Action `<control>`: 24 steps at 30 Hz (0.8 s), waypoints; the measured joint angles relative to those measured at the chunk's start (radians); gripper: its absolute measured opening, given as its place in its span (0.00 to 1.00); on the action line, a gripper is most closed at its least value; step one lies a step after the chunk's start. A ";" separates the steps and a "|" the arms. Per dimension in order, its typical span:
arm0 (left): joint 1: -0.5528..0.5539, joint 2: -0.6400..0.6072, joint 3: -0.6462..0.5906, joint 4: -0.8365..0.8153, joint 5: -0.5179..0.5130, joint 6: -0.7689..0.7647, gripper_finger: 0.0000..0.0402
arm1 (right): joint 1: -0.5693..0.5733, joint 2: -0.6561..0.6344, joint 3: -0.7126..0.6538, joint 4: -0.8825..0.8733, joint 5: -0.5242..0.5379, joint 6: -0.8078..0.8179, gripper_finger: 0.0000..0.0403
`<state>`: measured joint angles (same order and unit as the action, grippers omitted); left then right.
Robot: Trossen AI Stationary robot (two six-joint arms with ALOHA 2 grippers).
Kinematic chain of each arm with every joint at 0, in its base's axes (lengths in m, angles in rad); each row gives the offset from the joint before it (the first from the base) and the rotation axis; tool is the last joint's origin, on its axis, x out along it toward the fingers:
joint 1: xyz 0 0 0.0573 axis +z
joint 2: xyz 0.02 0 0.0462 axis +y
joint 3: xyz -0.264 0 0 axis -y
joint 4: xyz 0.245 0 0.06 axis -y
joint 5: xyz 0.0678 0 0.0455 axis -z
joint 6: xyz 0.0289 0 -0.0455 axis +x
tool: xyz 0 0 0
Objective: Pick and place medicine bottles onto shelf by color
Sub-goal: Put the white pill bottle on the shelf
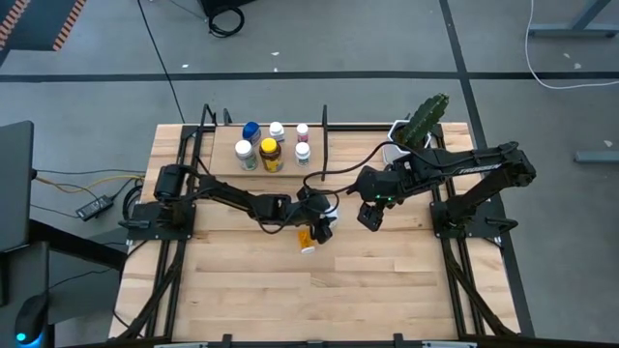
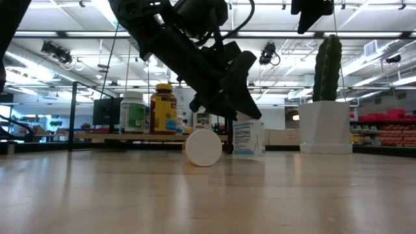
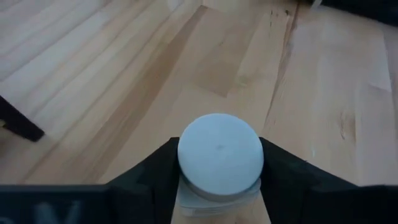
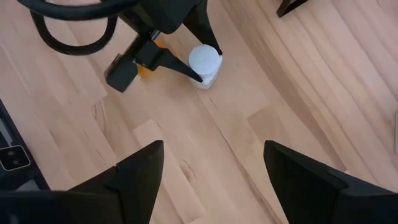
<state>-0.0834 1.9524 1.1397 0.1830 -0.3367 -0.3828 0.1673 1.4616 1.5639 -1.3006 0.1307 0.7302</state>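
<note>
While the shelf [image 1: 224,160] is standing at the far side of the table [image 1: 387,290], the left gripper [image 1: 317,230] is reaching down to the tabletop in front of the shelf's right end, and its two fingers [image 3: 149,171] are flanking a white-capped bottle [image 3: 219,155] that is standing upright, cap toward the wrist camera. The fingers are sitting against the bottle's sides at a middling spread. The bottle is resting on the table, a little way in front of the shelf. Six more medicine bottles [image 1: 269,153] are standing upright on the shelf itself. The right gripper [image 1: 368,217] is hanging above the table to the right of the shelf, its fingers [image 4: 134,174] spread wide and holding nothing. A white pot with a cactus [image 1: 422,124] is standing beside the shelf's right end.
</note>
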 joint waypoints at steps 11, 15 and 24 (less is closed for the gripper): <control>0.002 -0.211 0.000 -0.204 0.001 -0.001 0.46 | 0.000 0.000 0.000 -0.008 0.005 -0.047 0.70; 0.010 -0.333 0.001 -0.432 -0.024 -0.065 0.46 | 0.000 0.000 0.000 -0.009 0.055 -0.077 0.70; 0.041 -0.493 0.000 -0.917 -0.204 -0.354 0.46 | -0.001 0.000 0.000 0.016 0.146 -0.129 0.70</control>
<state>-0.0427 1.4595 1.1393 -0.7343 -0.5412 -0.7365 0.1661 1.4612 1.5635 -1.2846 0.2768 0.6010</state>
